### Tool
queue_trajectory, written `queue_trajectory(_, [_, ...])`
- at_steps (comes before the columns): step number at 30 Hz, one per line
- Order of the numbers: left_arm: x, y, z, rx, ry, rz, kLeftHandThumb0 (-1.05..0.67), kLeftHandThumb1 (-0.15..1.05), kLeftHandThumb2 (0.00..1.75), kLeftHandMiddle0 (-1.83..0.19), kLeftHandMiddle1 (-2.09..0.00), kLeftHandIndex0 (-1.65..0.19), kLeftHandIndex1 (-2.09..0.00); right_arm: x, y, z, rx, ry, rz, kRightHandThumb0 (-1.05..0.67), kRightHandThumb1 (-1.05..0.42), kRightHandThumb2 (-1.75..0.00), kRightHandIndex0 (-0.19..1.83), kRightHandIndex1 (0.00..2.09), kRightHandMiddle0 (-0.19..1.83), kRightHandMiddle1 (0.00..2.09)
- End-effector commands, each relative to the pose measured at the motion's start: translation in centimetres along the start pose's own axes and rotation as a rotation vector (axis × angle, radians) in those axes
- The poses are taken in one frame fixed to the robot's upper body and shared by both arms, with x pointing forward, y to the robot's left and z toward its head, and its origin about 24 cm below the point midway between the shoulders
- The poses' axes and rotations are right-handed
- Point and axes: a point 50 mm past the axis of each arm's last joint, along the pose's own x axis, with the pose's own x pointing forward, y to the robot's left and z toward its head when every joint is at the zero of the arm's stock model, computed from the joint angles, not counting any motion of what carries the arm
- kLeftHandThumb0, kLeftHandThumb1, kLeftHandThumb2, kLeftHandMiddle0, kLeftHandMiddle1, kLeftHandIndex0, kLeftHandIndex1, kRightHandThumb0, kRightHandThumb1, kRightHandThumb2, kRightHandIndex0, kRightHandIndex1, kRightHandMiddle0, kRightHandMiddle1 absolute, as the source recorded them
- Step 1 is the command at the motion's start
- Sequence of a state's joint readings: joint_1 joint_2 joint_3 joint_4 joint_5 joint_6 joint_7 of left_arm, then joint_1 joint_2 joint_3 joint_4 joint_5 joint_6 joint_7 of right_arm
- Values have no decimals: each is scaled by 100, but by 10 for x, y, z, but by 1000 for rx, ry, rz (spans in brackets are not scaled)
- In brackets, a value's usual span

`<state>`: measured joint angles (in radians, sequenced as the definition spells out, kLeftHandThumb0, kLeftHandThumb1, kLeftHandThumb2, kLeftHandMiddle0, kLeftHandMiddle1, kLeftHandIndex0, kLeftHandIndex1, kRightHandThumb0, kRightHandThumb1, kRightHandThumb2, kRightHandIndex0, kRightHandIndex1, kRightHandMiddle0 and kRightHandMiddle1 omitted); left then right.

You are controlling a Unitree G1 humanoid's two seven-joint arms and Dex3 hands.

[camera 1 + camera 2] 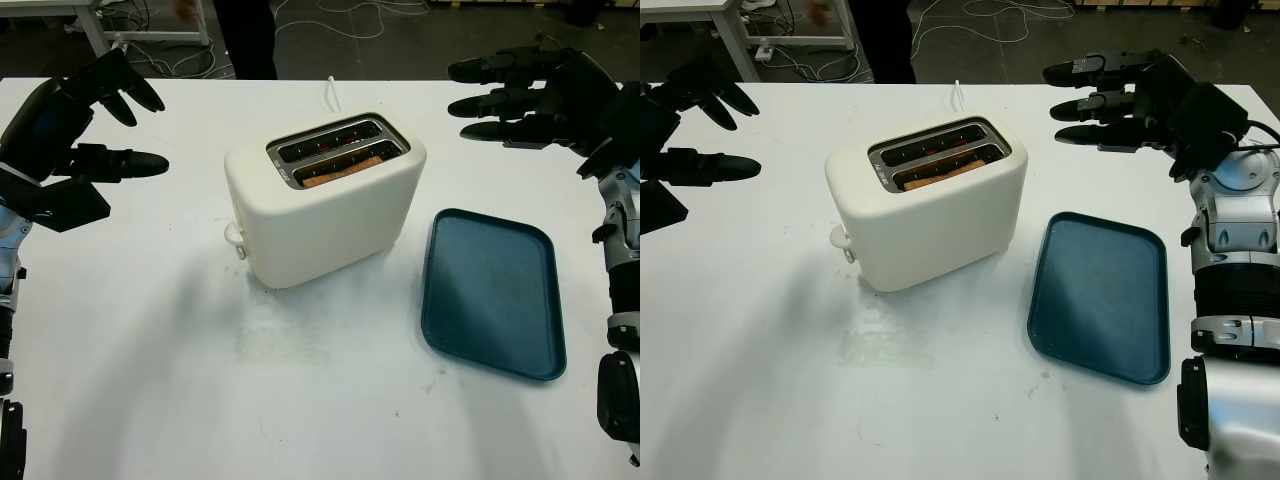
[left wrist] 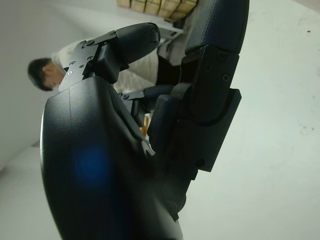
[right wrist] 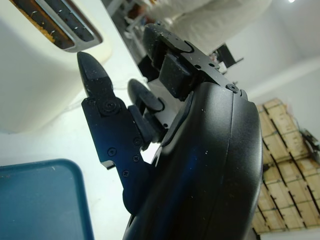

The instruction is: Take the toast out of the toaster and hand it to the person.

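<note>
- Toaster (image 1: 325, 200): cream, two-slot, standing upright on the white table (image 1: 150, 370) near its middle, turned at a slight angle; lever knob on the end facing the left hand.
- Toast (image 1: 342, 171): one browned slice, seated in the nearer slot, top edge sunk below the slot opening; farther slot dark, contents not discernible.
- Left hand (image 1: 85, 125): black, three-fingered, open and holding nothing; raised over the table's left side, fingers pointing toward the toaster, well apart from it.
- Right hand (image 1: 1135, 100): black, open and holding nothing; raised over the far right of the table, fingers extended level toward the toaster, apart from it and touching nothing.
- Tray (image 1: 495, 295): dark teal, rectangular with rounded corners, lying flat on the table just beside the toaster on the right-hand side, bare.
- Cable (image 1: 331, 93): white, running from behind the toaster toward the table's far edge.
- Person (image 2: 127, 62): in a light top, seen past the left hand's fingers in the left wrist view; dark trouser legs (image 1: 248, 38) standing beyond the far edge of the table, possibly the same person, hard to confirm.
- Background: dark floor with loose white cords beyond the table; another white table's leg (image 1: 95, 30) at the far left; stacked wooden crates (image 3: 287, 165) seen in the right wrist view.
</note>
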<state>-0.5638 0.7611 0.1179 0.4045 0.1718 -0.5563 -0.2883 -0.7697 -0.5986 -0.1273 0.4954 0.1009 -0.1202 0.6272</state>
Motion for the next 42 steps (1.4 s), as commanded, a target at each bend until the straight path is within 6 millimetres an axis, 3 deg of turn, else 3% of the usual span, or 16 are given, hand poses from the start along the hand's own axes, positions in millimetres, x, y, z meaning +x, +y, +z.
queue_trajectory(1, [2, 2, 2, 10, -8, 12, -95, 92, 19, -29, -163, -17, -150, -2, 0, 2, -10, -10, -7, -34, -73, 0, 87, 2, 79, 0])
queue_trajectory(42, [3, 2, 2, 8, -5, 13, -96, 92, 19, -29, -162, -17, -150, 0, 1, 0, -4, -3, 0, -33, -72, 0, 86, 2, 78, 0])
